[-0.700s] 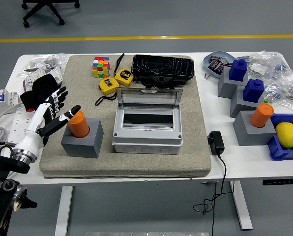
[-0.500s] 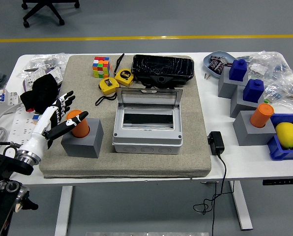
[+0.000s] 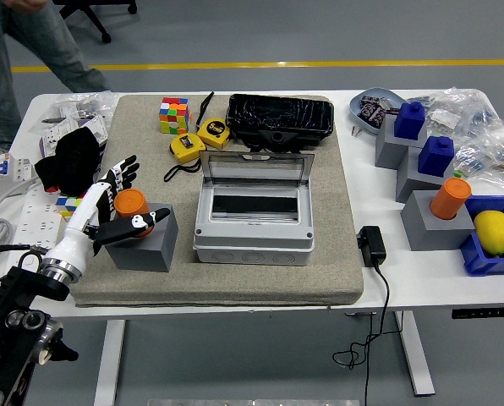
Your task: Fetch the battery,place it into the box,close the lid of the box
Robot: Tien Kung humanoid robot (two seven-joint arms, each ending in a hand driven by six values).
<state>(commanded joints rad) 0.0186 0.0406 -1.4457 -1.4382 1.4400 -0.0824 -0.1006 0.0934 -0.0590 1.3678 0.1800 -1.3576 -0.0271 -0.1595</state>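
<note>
An orange cylinder battery (image 3: 132,204) stands upright in a grey block holder (image 3: 144,244) at the mat's left front. My left hand (image 3: 115,205) reaches in from the lower left with its fingers spread around the battery, thumb in front of it, the others behind; it does not grip it. The grey box (image 3: 252,224) sits in the middle of the mat with its clear lid (image 3: 256,172) standing open at the back. A second orange battery (image 3: 450,198) stands in a grey block (image 3: 430,223) at the right. The right hand is out of view.
A Rubik's cube (image 3: 174,115), two yellow tape measures (image 3: 199,139) and a black case (image 3: 279,118) lie behind the box. A black charger (image 3: 371,244) lies right of the mat. Blue blocks (image 3: 421,135), a lemon (image 3: 494,232) and bags crowd the right. A person (image 3: 28,42) stands at the far left.
My left hand has moved right and closer to the battery, its thumb now in front of it. A person has walked into view at the top left.
</note>
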